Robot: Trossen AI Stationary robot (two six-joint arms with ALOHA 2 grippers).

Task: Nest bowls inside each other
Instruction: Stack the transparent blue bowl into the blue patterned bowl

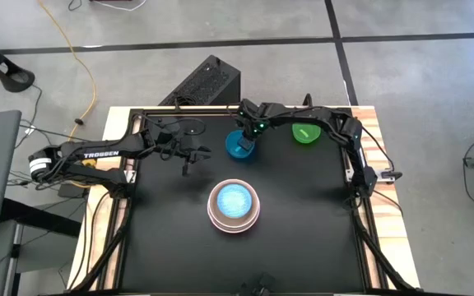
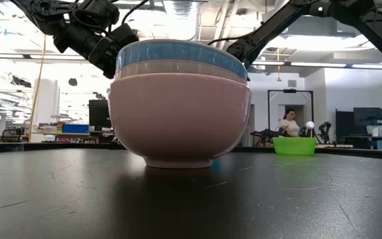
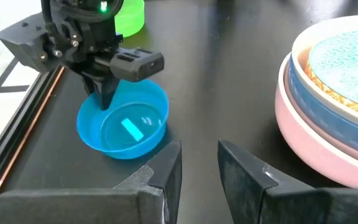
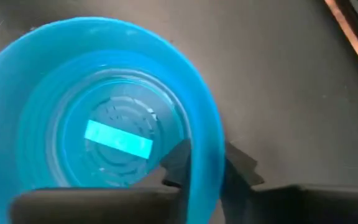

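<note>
Black matte bench [image 1: 303,205] on a grey concrete floor [image 1: 418,74]; behind it, a bright open workshop with a seated person [image 2: 288,123]. Nested bowl stack [image 1: 234,205] at centre. Right hand [image 3: 107,93] straddles the small teal bowl's [image 1: 239,145] rim, fingers narrow. Green bowl [image 1: 305,132] beside it. Left hand [image 3: 199,163] hovers nearby, narrowly parted, empty.

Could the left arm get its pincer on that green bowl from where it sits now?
Probably not easily. The green bowl sits at the table's far right, and the right pincer, straddling the blue bowl's rim, stands between it and the left pincer, which hangs apart, left of them.
</note>
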